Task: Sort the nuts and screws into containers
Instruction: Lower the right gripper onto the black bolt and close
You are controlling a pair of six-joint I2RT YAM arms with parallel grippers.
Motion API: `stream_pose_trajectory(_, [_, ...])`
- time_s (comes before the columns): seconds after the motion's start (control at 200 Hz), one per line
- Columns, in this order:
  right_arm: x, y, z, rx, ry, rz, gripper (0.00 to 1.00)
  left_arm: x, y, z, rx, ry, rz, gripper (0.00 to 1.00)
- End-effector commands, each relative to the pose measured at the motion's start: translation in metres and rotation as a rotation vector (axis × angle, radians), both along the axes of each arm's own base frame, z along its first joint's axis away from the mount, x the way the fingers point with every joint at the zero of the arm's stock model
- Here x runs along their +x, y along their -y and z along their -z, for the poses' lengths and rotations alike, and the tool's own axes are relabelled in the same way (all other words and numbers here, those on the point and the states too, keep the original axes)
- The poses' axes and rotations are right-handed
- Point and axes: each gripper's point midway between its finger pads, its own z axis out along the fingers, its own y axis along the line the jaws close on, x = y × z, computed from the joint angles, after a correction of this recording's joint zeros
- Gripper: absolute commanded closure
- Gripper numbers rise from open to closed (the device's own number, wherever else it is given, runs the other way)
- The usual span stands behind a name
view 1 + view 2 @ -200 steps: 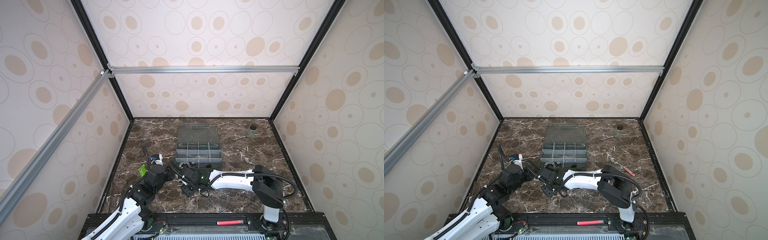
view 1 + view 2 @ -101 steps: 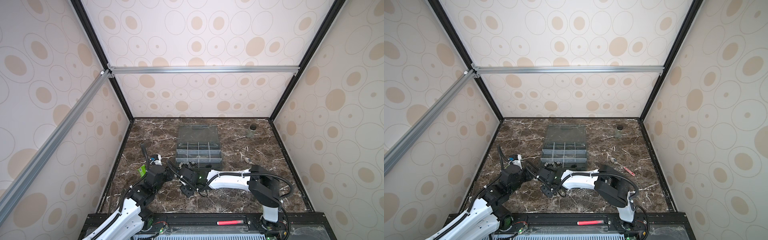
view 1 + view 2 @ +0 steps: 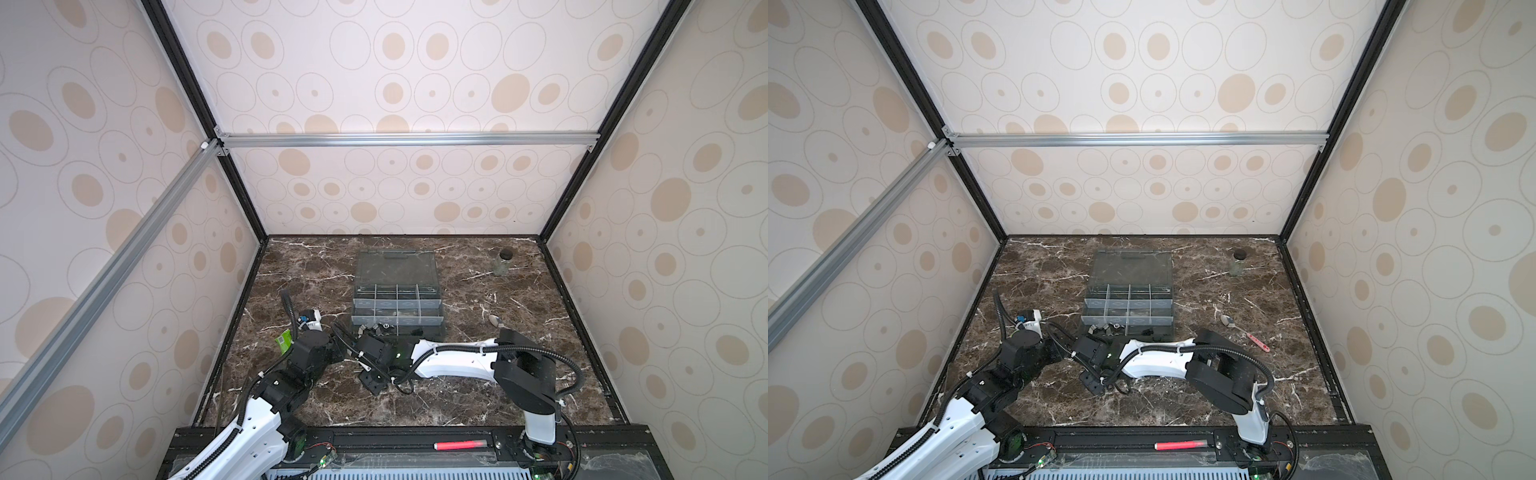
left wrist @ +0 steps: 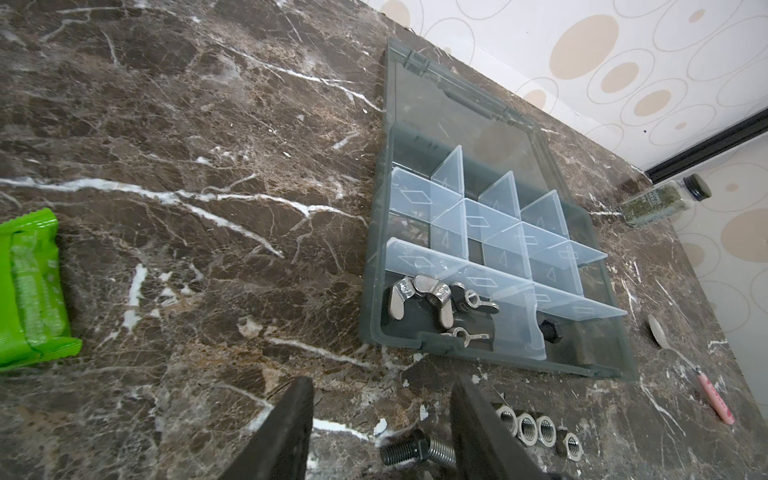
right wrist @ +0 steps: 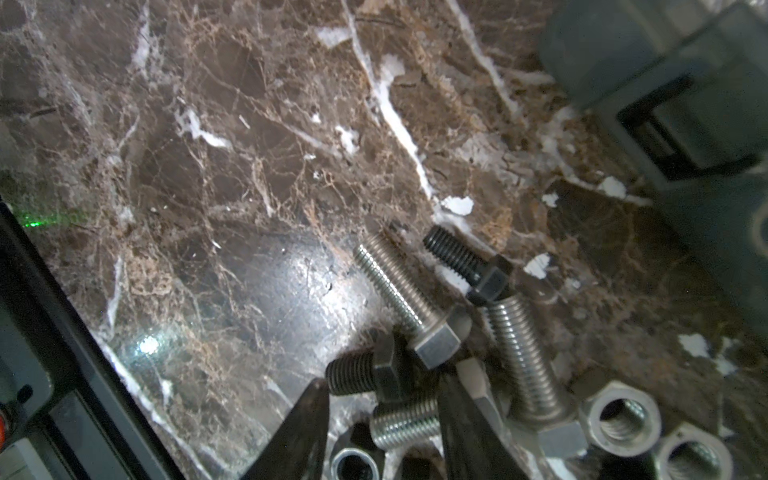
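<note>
Right gripper (image 5: 382, 388): jaws part-spread, straddling a short black screw (image 5: 365, 374) at the edge of the pile of screws (image 5: 523, 357) on the marble table (image 5: 249, 166). A gap shows on one side and nothing is clamped.

Left gripper (image 4: 382, 415): jaws spread, empty, low over the table. Hex nuts (image 4: 536, 428) lie in a row just beside it (loose, outside the box).

The container sits mid-table, lid open. Wing nuts (image 4: 424, 295) occupy one corner compartment, in the row nearest the arms.
</note>
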Motion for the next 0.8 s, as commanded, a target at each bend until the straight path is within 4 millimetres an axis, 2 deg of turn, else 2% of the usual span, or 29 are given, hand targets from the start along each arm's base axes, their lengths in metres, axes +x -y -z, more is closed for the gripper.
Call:
stream_pose_trajectory(0.0, [-0.012,-0.013,0.000,0.010,-0.003,-0.062,0.54,0.000,-0.005,-0.004,-0.025,-0.003,-0.037,0.46])
stream_pose_trajectory(0.55, [-0.013,-0.007,0.011,0.000,-0.011,-0.049,0.54,-0.012,-0.027,0.013,-0.008,-0.058,-0.117,0.46])
stream_pose_trajectory(0.79, [-0.014,-0.003,0.017,-0.009,-0.016,-0.046,0.54,-0.016,-0.036,0.011,-0.008,-0.049,-0.160,0.46])
